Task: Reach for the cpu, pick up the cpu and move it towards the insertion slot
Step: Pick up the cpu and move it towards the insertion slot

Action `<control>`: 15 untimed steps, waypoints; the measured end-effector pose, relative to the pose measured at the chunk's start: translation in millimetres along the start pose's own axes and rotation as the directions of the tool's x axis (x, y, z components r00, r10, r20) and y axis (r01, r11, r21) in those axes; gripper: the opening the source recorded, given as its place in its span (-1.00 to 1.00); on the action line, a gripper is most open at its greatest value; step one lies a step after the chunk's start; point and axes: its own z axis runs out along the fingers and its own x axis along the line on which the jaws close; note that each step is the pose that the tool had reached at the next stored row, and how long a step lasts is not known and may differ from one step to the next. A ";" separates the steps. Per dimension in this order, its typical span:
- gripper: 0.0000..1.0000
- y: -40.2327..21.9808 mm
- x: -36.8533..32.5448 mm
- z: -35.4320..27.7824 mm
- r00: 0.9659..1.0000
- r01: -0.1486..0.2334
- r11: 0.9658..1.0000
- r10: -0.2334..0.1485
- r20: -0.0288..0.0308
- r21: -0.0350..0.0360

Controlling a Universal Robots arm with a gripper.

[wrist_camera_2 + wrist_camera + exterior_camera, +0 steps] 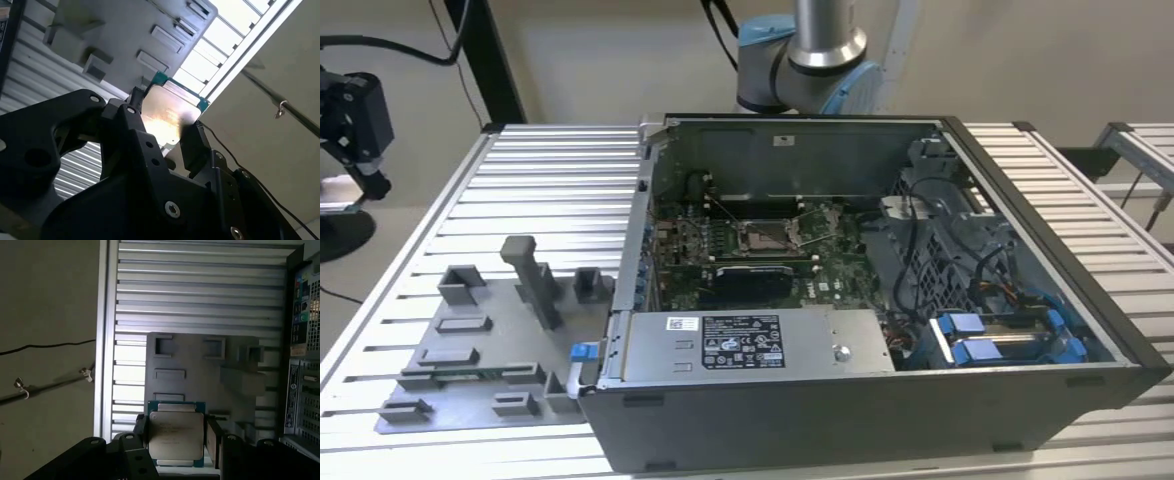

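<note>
The cpu (pixel 176 435), a flat square chip with a pale metal top and a green edge, sits between the black fingers of my gripper (pixel 176 441), which is shut on its two opposite sides. In the second wrist view the cpu (pixel 167 117) glints between the same fingers of the gripper (pixel 162 126). It hangs well above the grey fixture plate (pixel 200 370), close to the ribbed table's edge. The insertion slot (pixel 765 236), a silver-framed square socket with a dark centre, lies on the green board inside the open computer case (pixel 881 400).
The grey fixture plate (pixel 467 390) with upright blocks lies on the ribbed table at the exterior view's left of the case. The arm's base (pixel 801 60) stands behind the case. A black device (pixel 350 120) with cables hangs at the exterior view's left edge. Floor shows beyond the table edge (pixel 102 340).
</note>
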 end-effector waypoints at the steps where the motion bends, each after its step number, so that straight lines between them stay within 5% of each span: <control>1: -1.00 0.1 0.0 -2.4 1.000 0.000 1.000 0.000 0.000 0.000; 15: -1.00 0.1 -4.7 -4.5 1.000 0.000 1.000 0.000 0.000 -0.001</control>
